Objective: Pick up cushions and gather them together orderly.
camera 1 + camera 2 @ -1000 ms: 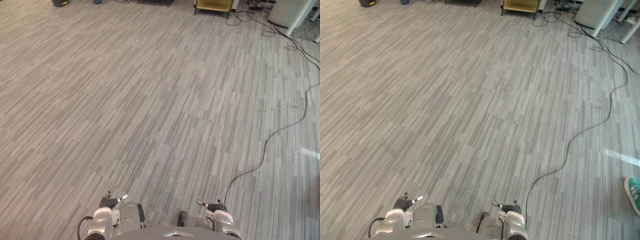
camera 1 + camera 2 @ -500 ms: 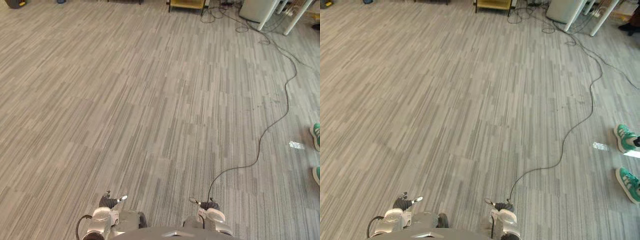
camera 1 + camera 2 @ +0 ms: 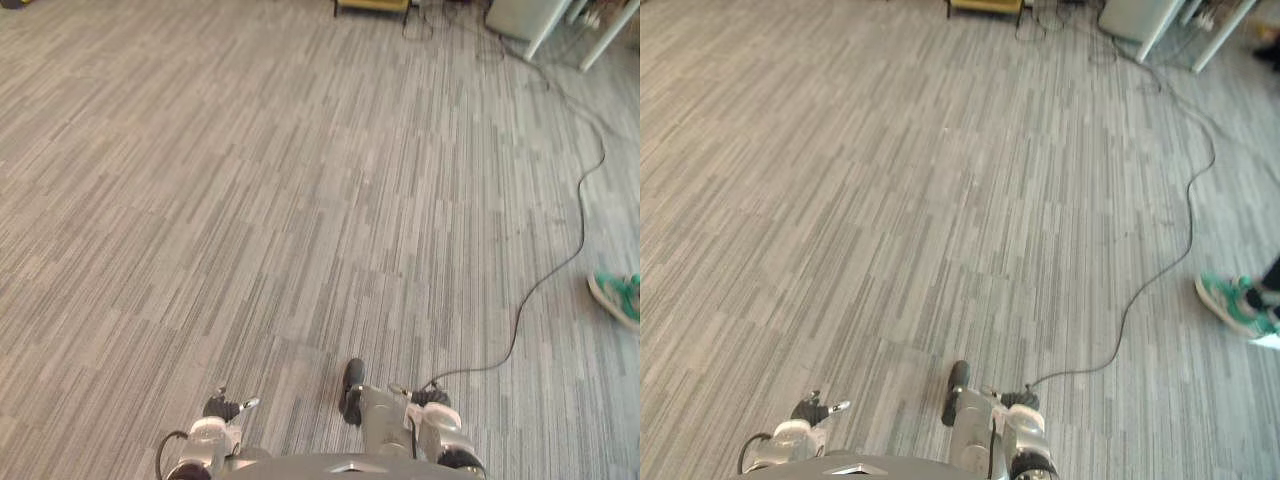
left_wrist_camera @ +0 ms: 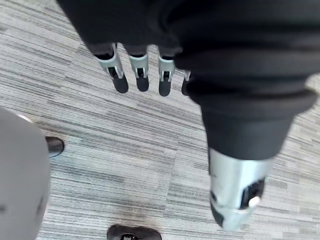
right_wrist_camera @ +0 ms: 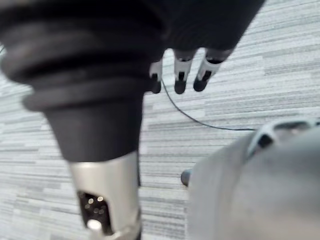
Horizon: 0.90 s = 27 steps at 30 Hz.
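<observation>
Hands first, nearest the body. Left robot hand [image 4: 140, 71] hangs low over the floor [image 3: 250, 200], fingers straight and apart, nothing in them. Right robot hand [image 5: 179, 76] hangs the same way on the other side, fingers straight, thumb clear, also empty. Both sit close to the robot's front, about level with each other.

Floor ahead: grey striped carpet running out from the hands to the far side of the room.

Off to the right, at mid distance: a person's green shoe [image 3: 1228, 301] planted on the carpet.

Far edge: yellow-framed furniture [image 3: 372, 6], and right of it a pale boxy unit [image 3: 515, 15] beside slanting white legs [image 3: 1215, 45].

Cushion: which way one lies from either hand, how its long axis runs, and which hand is nearer, I cannot tell from this stance. Judgement: task at the searching stage; next move probably turning or walking on until one is found, minding the person on the right.
</observation>
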### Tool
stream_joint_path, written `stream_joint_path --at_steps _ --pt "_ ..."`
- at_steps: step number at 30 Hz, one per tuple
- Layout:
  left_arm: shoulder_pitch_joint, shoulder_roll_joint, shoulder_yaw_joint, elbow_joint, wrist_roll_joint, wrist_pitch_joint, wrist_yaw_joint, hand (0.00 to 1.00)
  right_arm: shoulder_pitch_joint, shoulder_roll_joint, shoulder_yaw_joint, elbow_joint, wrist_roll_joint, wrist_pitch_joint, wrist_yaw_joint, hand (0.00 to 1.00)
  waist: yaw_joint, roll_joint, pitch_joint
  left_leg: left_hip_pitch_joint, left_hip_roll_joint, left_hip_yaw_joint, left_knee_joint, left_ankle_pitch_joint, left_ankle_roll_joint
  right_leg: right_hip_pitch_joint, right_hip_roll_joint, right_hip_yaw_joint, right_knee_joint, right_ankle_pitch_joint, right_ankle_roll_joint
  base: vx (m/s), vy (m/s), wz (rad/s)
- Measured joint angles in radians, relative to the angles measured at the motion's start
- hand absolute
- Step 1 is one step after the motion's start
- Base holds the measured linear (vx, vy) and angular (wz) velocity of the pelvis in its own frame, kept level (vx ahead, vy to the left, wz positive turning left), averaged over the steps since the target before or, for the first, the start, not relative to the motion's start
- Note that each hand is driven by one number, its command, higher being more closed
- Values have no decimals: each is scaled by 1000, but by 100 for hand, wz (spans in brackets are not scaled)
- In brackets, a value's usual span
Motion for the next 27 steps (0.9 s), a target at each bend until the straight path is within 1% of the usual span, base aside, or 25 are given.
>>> stream_joint_path --at_steps 1,2,3,4,5,6,7,8,9,10,11,13,14,15,16,17,18,19,20,21,22,23,24,26,27 --pt "2 1 0 5 5 0 0 0 1 -1 1 2 -6 0 1 0 -4 3 -8 -3 14 -16 35 0 -2 3 10 -4 29 -48 3 361 -176 2" --pt "2 1 1 8 5 0 0 0 2 -1 1 4 -6 0 2 0 -5 3 -11 -9 20 -18 56 0 -2 7 17 -4 31 -62 6 297 -126 -3" --pt "9 0 3 15 5 0 0 0 10 -3 -3 11 -10 -1 11 0 -2 19 -22 -69 51 -36 201 -12 -22 35 47 -13 2 -83 -2 242 -92 -7" --pt "10 -1 8 15 4 0 -1 0 13 -3 -7 9 -10 0 13 0 -3 25 -25 -93 61 -45 256 -12 -23 48 57 -20 -10 -83 -2 306 -88 -5" --pt "14 -2 20 8 4 0 -2 0 22 -8 -14 3 -10 0 19 0 -3 42 -26 -170 90 -76 448 18 -54 90 83 -33 -38 -87 -5 410 -87 -17" --pt "17 0 23 -13 3 0 -2 0 32 -10 -5 4 -12 1 22 0 -2 59 -26 -235 114 -96 643 133 -71 150 116 -32 -56 -102 -19 434 -78 -26" --pt "22 1 22 -20 4 0 -3 0 37 -13 5 4 -11 1 25 0 0 63 -25 -253 122 -95 703 203 -81 178 126 -25 -66 -111 -23 397 -40 -32" --pt "26 5 19 -21 4 -1 -3 0 45 -16 16 2 -10 -1 29 0 2 67 -25 -275 131 -93 770 251 -83 209 131 -18 -83 -118 -30 329 7 -28" --pt "25 4 15 -24 4 -2 -11 0 52 -20 22 3 -9 -1 31 0 2 65 -24 -344 146 -66 909 198 -46 265 142 -1 -117 -135 -38 409 28 -30" --pt "25 3 18 -42 3 -4 -17 0 52 -19 20 4 -4 3 31 0 7 71 -27 -416 146 -30 990 111 -16 321 140 22 -150 -147 -34 399 31 -30" --pt "26 3 17 -52 3 -4 -17 0 57 -20 20 5 -3 3 31 0 14 61 -21 -451 143 -12 1005 79 -13 349 136 29 -171 -149 -30 394 71 -27" --pt "27 5 16 -80 3 -11 -16 0 66 -19 18 10 -2 5 29 0 28 57 -18 -561 128 44 934 -12 3 444 105 36 -218 -148 -2 432 142 -20" --pt "24 4 11 -89 4 -16 -16 0 66 -17 10 11 -2 5 28 0 37 54 -18 -600 106 84 782 -30 3 483 75 40 -236 -158 22 401 179 -16" --pt "24 4 7 -94 4 -16 -16 0 66 -17 10 11 -1 5 27 0 39 52 -17 -610 93 100 686 -29 3 502 61 42 -248 -166 39 423 235 -13" --pt "24 2 -3 -98 4 -17 -14 0 70 -16 9 10 -1 5 24 0 42 53 -18 -617 60 110 444 24 4 536 35 45 -266 -189 80 536 349 -9" --pt "26 0 -3 -98 2 -19 -15 0 74 -15 9 10 -1 5 18 0 49 50 -19 -601 36 109 329 182 38 560 19 53 -276 -211 96 545 335 -4" --pt "21 3 -3 -98 5 -22 -14 0 73 -10 10 11 0 7 15 0 52 34 -25 -583 10 127 306 166 37 574 4 65 -291 -213 104 546 284 10" --pt "15 19 -11 -98 16 -26 -11 0 66 10 13 11 1 6 13 0 51 5 -40 -581 -17 141 278 173 47 577 1 87 -339 -182 70 273 89 9" --pt "14 25 -11 -95 17 -27 -11 0 59 18 12 13 1 6 12 0 54 -2 -35 -586 -17 142 295 159 55 578 12 97 -360 -146 60 434 147 2" --pt "2 33 4 -90 13 -28 -13 0 42 22 11 18 1 6 10 0 71 -4 -33 -604 -11 142 347 130 69 597 15 101 -395 -87 72 406 190 -6" --pt "2 32 13 -88 12 -27 -13 0 35 21 10 20 1 6 10 0 74 -8 -35 -598 -16 145 386 113 95 614 -1 127 -397 -49 81 406 190 -3" --pt "4 33 21 -87 13 -27 -13 0 35 23 10 20 1 5 10 0 77 -15 -39 -589 -24 148 393 107 101 615 -10 142 -385 -40 88 430 245 -15" --pt "9 32 33 -76 12 -26 -12 0 35 21 10 19 -2 3 10 0 90 -18 -52 -549 -45 149 377 68 102 596 -28 172 -312 -38 95 354 191 -33" --pt "18 30 32 -61 11 -25 -13 0 36 11 9 20 -5 1 11 0 96 -4 -62 -488 -57 149 314 -1 97 533 -40 198 -153 -56 121 350 195 -36" --pt "19 34 18 -53 12 -22 -12 0 46 15 9 17 -6 2 12 0 86 -16 -65 -457 -84 154 292 -12 100 436 -77 222 75 -68 158 313 147 2"
